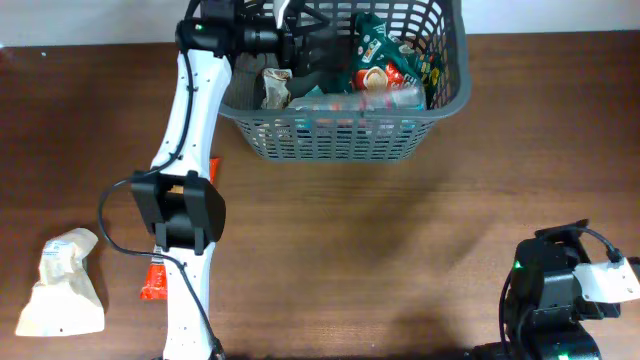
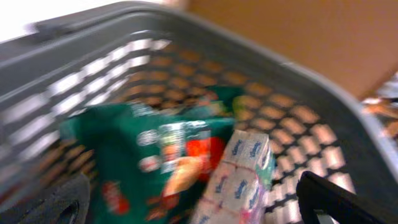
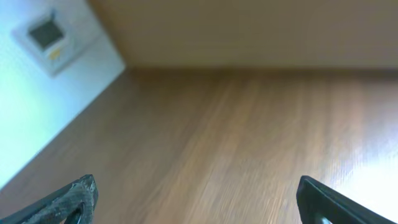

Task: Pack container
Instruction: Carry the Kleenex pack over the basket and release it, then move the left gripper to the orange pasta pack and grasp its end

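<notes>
Container, a large dark grey plastic basket w/ lattice-slotted sides (image 1: 340, 140), sits at the far edge of your brown wooden table (image 1: 400, 250), about mid-width. L gripper (image 2: 193, 202) hangs inside it, jaws spread wide, holding nothing. Below it lie a green snack packet (image 2: 143, 155) and a white-and-blue tissue pack (image 2: 239, 174), touching each other. R gripper (image 3: 196, 202) is over bare table at the near right, jaws wide apart, nothing btwn them. Outside the container you've got a cream paper pouch (image 1: 62, 290) at near left and an orange-red packet (image 1: 153, 283), partly hidden under the L arm (image 1: 185, 110).
</notes>
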Robot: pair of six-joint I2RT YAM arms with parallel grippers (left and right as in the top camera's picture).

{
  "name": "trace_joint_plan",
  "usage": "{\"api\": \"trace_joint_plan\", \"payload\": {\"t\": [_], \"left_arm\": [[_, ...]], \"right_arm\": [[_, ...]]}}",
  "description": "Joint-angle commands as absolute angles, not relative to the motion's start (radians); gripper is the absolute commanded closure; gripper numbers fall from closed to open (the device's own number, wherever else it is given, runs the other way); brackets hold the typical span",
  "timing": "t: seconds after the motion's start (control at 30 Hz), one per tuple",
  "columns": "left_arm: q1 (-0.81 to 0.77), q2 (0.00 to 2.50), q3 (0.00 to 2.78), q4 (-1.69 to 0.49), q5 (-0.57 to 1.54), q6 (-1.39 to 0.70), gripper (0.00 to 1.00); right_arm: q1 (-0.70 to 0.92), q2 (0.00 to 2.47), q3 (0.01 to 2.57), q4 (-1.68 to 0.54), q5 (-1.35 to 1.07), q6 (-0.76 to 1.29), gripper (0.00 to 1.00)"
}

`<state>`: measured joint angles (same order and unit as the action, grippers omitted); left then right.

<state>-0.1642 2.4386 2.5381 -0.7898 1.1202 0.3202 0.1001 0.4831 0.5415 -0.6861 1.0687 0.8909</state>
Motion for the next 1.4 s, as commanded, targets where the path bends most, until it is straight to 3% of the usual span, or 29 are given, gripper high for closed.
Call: {"api": "trace_joint_plan", "payload": {"t": [0.0,0.2,0.27,0.53,0.7,1.1,1.37], "left_arm": [[-0.160,2.365,2.594,-0.803,0.752,0.286,0.01],[-0.105,2.201,2.594,-0.836,0.378,0.308,0.01],[-0.070,2.156,2.594,-0.874,0.306,0.312,0.01],[0.104,2.099,2.594,-1.042,0.296,0.346,0.01],[0.130,2.100,2.592,-1.106,0.282,0.379,0.01],[0.152,2.100,2.441,-1.330,0.059,0.426,0.01],[0.263,2.100,2.252,-1.357,0.126,0.474,0.01]], "right_arm": [[0.104,0.476,0.568,-0.680,1.283,0.891,0.01],[0.104,0.476,0.667,-0.676,1.592,0.891,0.01],[0.106,0.474,0.720,-0.685,1.590,0.888,0.01],[0.225,0.323,0.796,-0.800,1.493,0.888,0.01],[0.310,0.190,0.796,-0.925,1.493,0.887,0.01],[0.323,0.119,0.795,-0.939,1.496,0.888,0.01],[0.323,0.119,0.795,-0.939,1.496,0.888,0.01]]}}
